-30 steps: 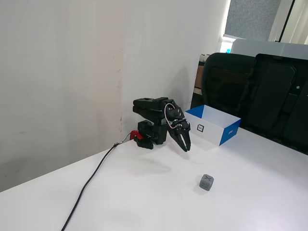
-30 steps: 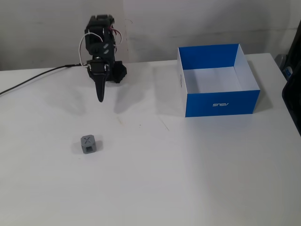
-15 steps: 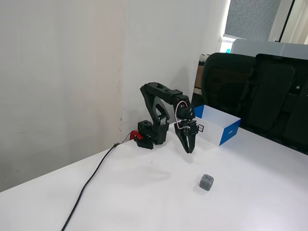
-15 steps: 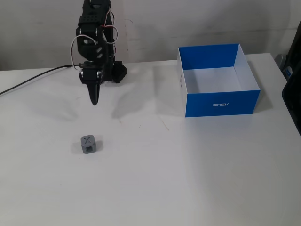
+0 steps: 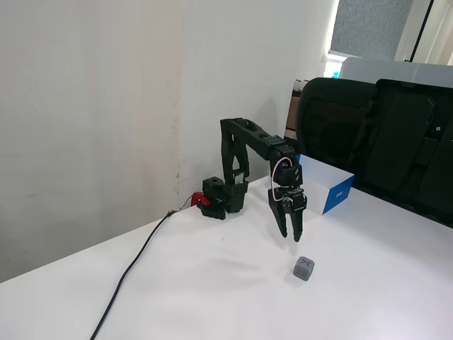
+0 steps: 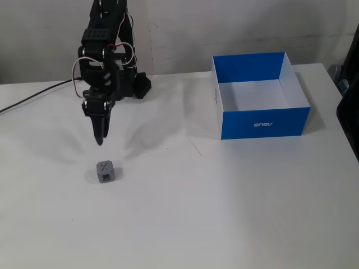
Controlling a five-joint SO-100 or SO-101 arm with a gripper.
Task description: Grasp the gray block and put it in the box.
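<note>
Above the gray block (image 6: 105, 171), the hand (image 6: 100, 139) has swung out from the arm's base, fingers apart, pointing down. Block rests on the surface just below; the box (image 6: 263, 120) sits well apart. Approach underway.

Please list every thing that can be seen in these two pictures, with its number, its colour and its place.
block: one, gray with a dark X mark on top, on the white table, apart from everything else.
box: one, blue outside and white inside, open top, nothing visible inside, on the table toward the right in the fixed view that looks down on the table.
table: one, white, under all things.
cable: one, black, lying on the table from the arm's base toward the front edge.
chairs: black, behind the table in the side fixed view; number unclear.
wall: white, behind the arm.
arm: one, black, with white and pink wires, base at the wall side.
claw: one, black, pointing down, above the block, not touching it, fingers apart.
</note>
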